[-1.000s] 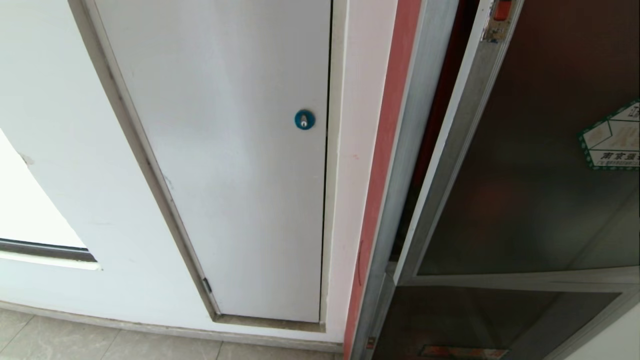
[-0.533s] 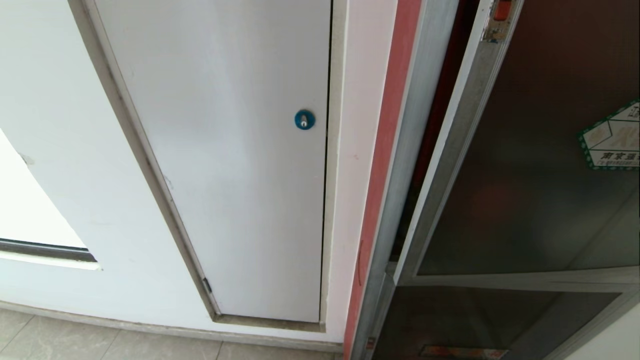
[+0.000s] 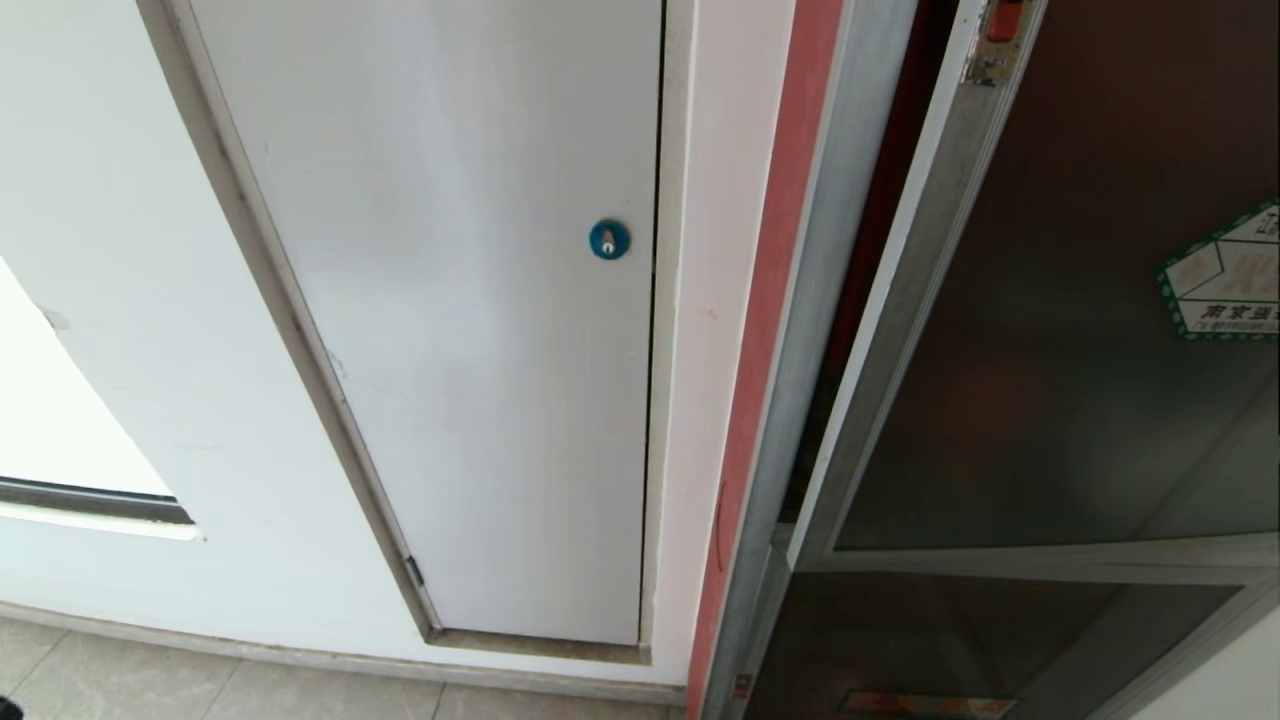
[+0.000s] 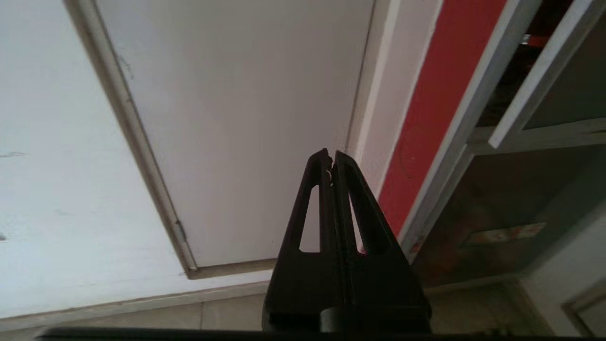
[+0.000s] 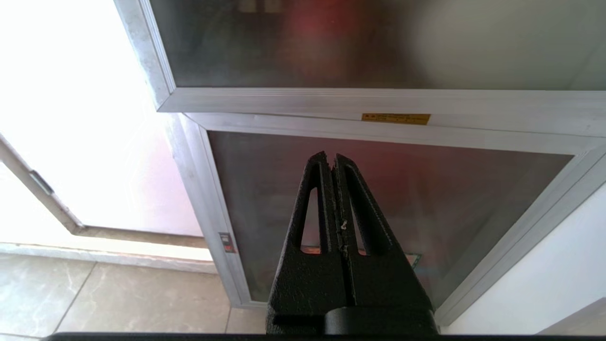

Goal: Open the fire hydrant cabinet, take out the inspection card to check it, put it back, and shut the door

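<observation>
White wall fills most of the head view, with a plain white panel door [image 3: 440, 330] and its round blue lock [image 3: 609, 239] at the middle and pale floor tiles [image 3: 200, 690] along the bottom. To the robot's right stands the fire hydrant cabinet [image 3: 800, 330], its silver frame edged in red, and the door [image 3: 1050, 330] of dark tinted glass with the hexagonal sticker [image 3: 1225, 275] already hangs slightly ajar, a dark gap showing between its frame and the cabinet's. Over the last second the head view has hardly changed: wall, lock, cabinet and door sit exactly where they were, and only the tip of an arm has come into that view, at the bottom-left corner. The left gripper [image 4: 331, 158] points toward the foot of the white panel door beside the red strip, its jaws pressed together and empty. The right gripper [image 5: 331, 158] faces the smaller lower glass panel [image 5: 378, 203], jaws likewise pressed together. The inspection card is not visible in any view; presumably it is inside. My reading is that the task has barely begun, and the door needs swinging wide first.
</observation>
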